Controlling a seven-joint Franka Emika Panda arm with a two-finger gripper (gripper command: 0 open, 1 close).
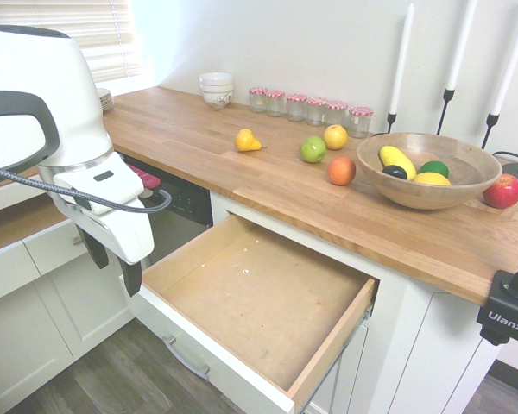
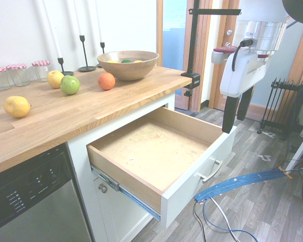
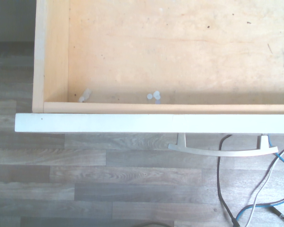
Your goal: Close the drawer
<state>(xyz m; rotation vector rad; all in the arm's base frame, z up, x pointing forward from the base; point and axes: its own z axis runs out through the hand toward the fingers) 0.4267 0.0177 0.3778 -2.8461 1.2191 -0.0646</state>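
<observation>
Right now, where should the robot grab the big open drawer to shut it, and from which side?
Probably the slim silver handle on the drawer's white front. It sticks out from the panel, so fingers fit around it. Come from above, on the floor side: the open gripper hangs pointing down just outside that front. Pushing the flat panel could work too.

The drawer (image 2: 156, 151) sticks far out from under the counter (image 2: 81, 113). The gripper (image 2: 236, 111) hangs just above its front. A bowl (image 2: 127, 64) sits on the counter behind it.
</observation>
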